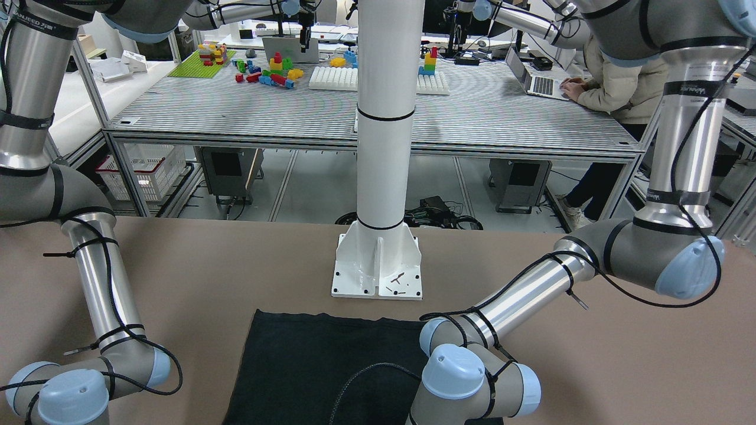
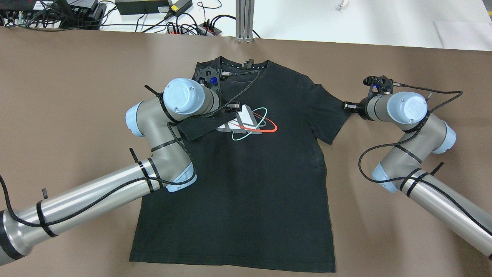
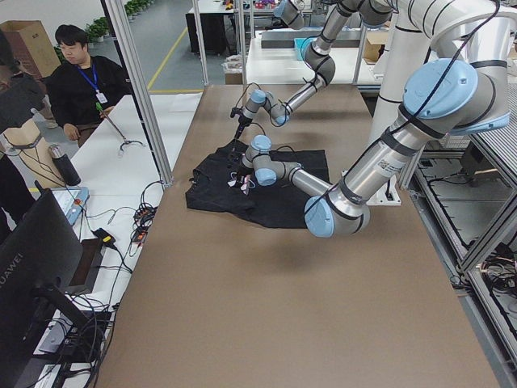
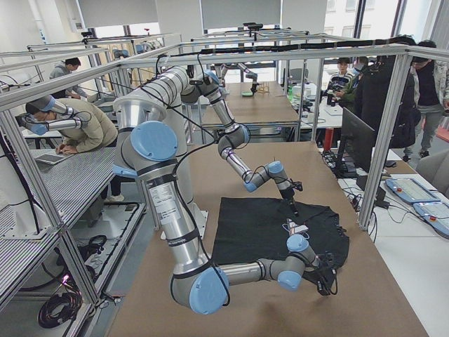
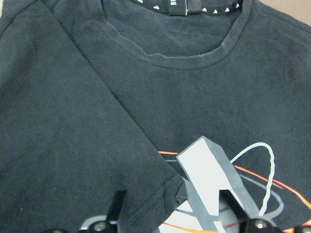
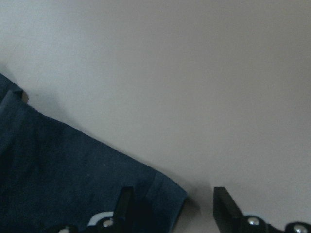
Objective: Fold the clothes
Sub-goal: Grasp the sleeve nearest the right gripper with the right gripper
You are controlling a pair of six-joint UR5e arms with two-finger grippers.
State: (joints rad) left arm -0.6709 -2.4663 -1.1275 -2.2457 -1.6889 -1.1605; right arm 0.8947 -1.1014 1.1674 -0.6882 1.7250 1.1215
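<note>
Black T-shirt [image 2: 246, 173] lies flat, print up, on brown surface [image 2: 77, 77]. Folded sleeve [image 2: 200, 129] on chest, hem below left pincer [image 5: 172, 194], jaws wide, gripping nothing. Other sleeve [image 2: 330, 115] spread; corner between right pincer [image 6: 170, 191] jaws, unclamped. Judged early: second sleeve, body folds remain.

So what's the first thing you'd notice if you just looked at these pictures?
The big black T-shirt with its bright red, teal and white logo, spread out in the middle of the brown table. After that, the left gripper hangs open above one sleeve that is folded onto the chest. The right gripper sits open at the edge of the other sleeve, which lies flat.
</note>
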